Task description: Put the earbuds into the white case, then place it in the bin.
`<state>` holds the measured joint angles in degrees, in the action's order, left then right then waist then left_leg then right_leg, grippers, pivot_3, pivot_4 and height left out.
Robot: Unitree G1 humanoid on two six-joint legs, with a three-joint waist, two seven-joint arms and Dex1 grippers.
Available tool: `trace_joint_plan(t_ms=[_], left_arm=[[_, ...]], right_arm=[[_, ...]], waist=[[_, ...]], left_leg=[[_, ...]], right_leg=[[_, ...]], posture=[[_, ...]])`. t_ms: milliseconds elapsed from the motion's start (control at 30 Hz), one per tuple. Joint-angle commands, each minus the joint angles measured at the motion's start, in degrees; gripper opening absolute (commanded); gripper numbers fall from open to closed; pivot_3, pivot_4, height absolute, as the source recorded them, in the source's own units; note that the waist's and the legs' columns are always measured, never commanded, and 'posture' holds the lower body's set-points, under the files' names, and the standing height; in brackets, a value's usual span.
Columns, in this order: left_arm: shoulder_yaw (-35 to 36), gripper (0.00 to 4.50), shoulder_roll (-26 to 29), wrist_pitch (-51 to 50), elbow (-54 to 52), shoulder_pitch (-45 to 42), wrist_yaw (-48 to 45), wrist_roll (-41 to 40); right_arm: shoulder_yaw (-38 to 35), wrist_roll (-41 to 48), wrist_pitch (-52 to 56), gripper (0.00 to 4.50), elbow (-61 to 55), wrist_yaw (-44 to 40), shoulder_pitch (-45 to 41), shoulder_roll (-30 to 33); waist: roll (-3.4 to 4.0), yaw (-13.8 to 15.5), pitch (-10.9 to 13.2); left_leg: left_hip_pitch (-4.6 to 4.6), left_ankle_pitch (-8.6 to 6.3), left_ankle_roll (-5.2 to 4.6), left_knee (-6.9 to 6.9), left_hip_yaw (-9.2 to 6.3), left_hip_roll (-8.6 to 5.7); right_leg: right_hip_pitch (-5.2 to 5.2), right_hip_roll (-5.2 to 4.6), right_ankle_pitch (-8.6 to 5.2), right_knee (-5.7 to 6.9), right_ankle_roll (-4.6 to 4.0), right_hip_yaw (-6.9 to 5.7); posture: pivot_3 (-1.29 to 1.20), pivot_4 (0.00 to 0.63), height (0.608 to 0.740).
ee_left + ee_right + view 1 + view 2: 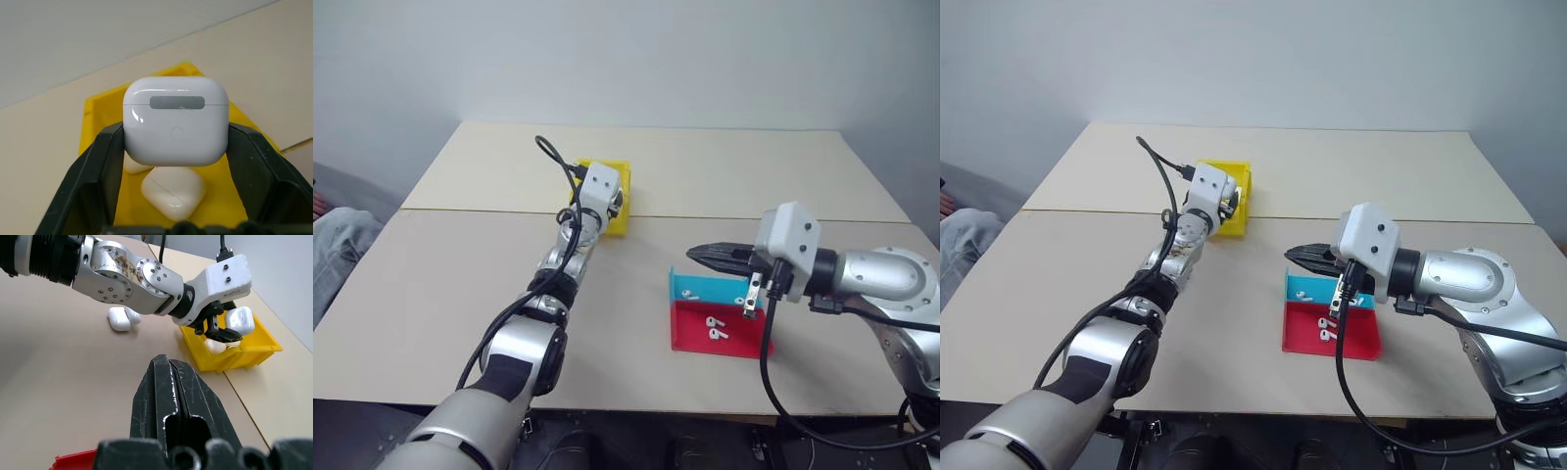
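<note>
My left gripper (176, 129) reaches level over the yellow bin (625, 201), and a closed white case (176, 117) sits between its two fingers, touching both, above the bin's inside. The right wrist view shows the same case (240, 320) at that gripper's tips over the bin (244, 352). Two more white cases (173, 193) lie in the bin below. My right gripper (690, 255) is shut and holds nothing, hovering above the cyan tray (705, 286). Earbuds (715, 328) lie in the red tray (690, 338), and two lie in the cyan tray.
Two further white cases (120, 318) lie on the beige table beside my left forearm. The red and cyan trays stand one behind the other near the table's front right. A person's knee (337, 245) shows past the table's left edge.
</note>
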<state>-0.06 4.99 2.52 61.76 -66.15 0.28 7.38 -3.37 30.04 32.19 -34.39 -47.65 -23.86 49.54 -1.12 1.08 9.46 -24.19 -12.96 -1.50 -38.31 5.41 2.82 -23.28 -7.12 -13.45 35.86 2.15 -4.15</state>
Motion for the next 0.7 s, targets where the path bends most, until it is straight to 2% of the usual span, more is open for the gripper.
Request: trace_joint_plan(t_ms=[33,167,233,333,433,533,700], left_arm=[[0.29,4.47,-0.40,2.21,0.15,-3.26,2.37,-0.09],[-1.17,4.47,-0.13,3.21,-2.07,-1.90,-0.59,0.28],[1.88,4.47,-0.28,0.84,-8.59,0.32,-8.97,-6.32],[2.11,4.47,2.71,-3.17,-26.90,9.42,-30.74,-17.86],[0.96,4.47,9.61,-13.20,-46.47,19.54,-47.36,-28.86],[-0.39,4.47,16.97,-17.96,-57.87,26.54,-54.41,-31.71],[2.01,4.47,29.06,-24.63,-70.49,35.32,-64.83,-38.89]], right_arm=[[-1.49,0.08,0.33,0.00,-1.87,0.85,-0.07,0.26],[-1.20,-0.05,0.49,0.00,-1.96,0.89,0.01,0.35],[-1.07,-0.76,0.17,0.00,-1.92,0.59,0.30,0.89],[-2.59,-1.37,-1.09,0.00,-1.48,-1.46,2.00,2.80],[-5.95,-1.88,-3.43,0.00,0.34,-5.39,5.14,6.14],[-9.52,-4.13,-7.84,0.00,3.37,-10.08,9.21,9.93],[-17.61,-7.97,-19.38,0.00,11.20,-20.04,16.96,14.91]], waist=[[0.00,-0.08,0.00],[0.00,-0.39,0.00],[0.00,-0.49,0.00],[0.02,-0.67,-0.01],[0.05,-1.28,-0.01],[0.05,-1.20,-0.01],[0.08,-0.36,-0.03]], left_leg=[[0.00,0.00,0.00,0.00,0.00,0.00],[0.02,0.00,0.00,0.00,0.00,0.00],[0.03,0.01,0.01,0.00,0.01,0.00],[0.03,0.21,0.35,0.01,0.02,0.02],[0.04,0.32,0.54,0.02,0.05,0.06],[0.10,0.36,0.60,-0.02,0.05,0.06],[0.39,0.06,0.11,-0.01,0.03,0.06]], right_leg=[[0.00,-0.01,0.00,0.00,0.00,0.00],[0.00,-0.01,0.00,0.03,0.00,0.00],[0.00,-0.01,0.00,0.04,0.00,0.01],[-0.02,-0.01,0.00,0.07,-0.01,0.02],[-0.03,0.00,0.00,0.15,-0.02,0.08],[0.00,0.00,0.00,0.13,-0.02,0.12],[0.24,0.00,-0.02,0.15,-0.01,0.12]], posture=[[0.00,0.150,0.740],[0.00,0.150,0.740],[0.00,0.150,0.740],[0.00,0.150,0.740],[0.00,0.150,0.740],[0.00,0.150,0.740],[0.00,0.150,0.740]])
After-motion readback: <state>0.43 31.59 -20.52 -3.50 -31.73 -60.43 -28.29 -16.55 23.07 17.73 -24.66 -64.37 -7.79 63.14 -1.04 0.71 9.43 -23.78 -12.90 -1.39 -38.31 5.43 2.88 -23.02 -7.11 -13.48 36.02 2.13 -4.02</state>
